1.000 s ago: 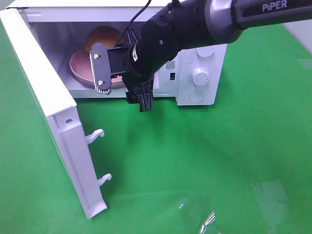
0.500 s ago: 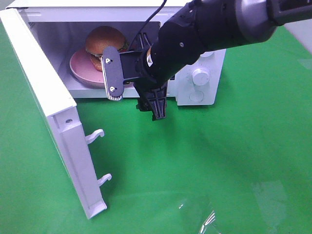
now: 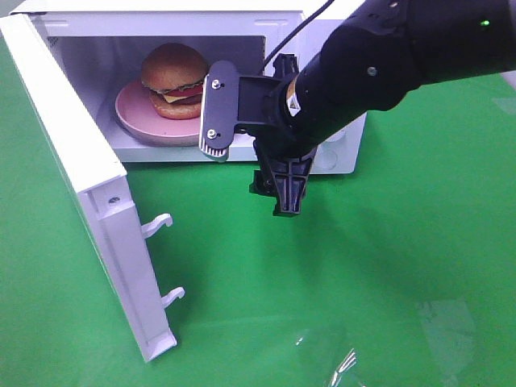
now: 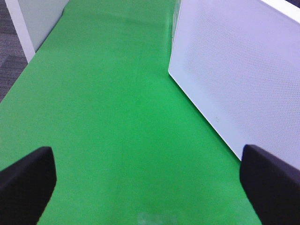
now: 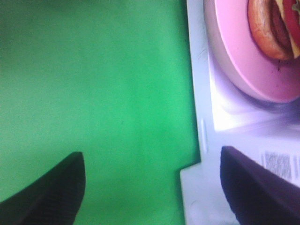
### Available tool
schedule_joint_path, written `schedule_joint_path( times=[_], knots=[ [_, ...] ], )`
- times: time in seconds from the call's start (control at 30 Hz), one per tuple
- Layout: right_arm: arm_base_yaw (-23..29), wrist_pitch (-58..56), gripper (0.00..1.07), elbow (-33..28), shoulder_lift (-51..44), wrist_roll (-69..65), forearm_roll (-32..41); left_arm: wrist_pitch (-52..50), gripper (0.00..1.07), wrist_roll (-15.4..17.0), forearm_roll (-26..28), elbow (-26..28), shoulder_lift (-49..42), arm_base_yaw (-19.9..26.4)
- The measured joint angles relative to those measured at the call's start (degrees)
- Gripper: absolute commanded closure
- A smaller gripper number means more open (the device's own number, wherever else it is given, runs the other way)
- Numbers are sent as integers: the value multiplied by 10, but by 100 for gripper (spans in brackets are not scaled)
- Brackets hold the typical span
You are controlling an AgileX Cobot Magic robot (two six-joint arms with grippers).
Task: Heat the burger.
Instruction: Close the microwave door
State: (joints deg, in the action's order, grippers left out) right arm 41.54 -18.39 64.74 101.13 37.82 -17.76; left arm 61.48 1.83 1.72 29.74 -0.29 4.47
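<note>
Both hands gape empty, the right hand (image 3: 248, 182) at five o'clock from the burger (image 3: 173, 76), which sits on a pink plate (image 3: 133, 110) inside the open microwave (image 3: 165, 151), the left hand (image 4: 150, 187) seemingly beside its door (image 4: 243, 70).

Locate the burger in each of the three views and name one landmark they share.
Exterior high: the burger sits on the pink plate inside the open microwave, in the upper left of the picture.
Left wrist: not in view; only the microwave's door and the green cloth show.
Right wrist: the burger is cut off at the picture's edge, on the pink plate.
Shared landmark: the white microwave on the green cloth shows in all three.
</note>
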Motion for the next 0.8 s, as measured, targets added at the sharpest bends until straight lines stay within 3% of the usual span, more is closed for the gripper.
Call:
schedule_joint_path(
  times=[0.23,0.37,0.6,0.8],
  knots=[
    [0,-16,31,-37,-39,-80,-1,0,8,0,0,0,0,0],
    [0,-50,31,-75,-89,-195,-1,0,8,0,0,0,0,0],
    [0,-140,31,-85,-142,-362,1,0,8,0,0,0,0,0],
    [0,-221,31,-87,-170,-421,6,0,8,0,0,0,0,0]
  ],
)
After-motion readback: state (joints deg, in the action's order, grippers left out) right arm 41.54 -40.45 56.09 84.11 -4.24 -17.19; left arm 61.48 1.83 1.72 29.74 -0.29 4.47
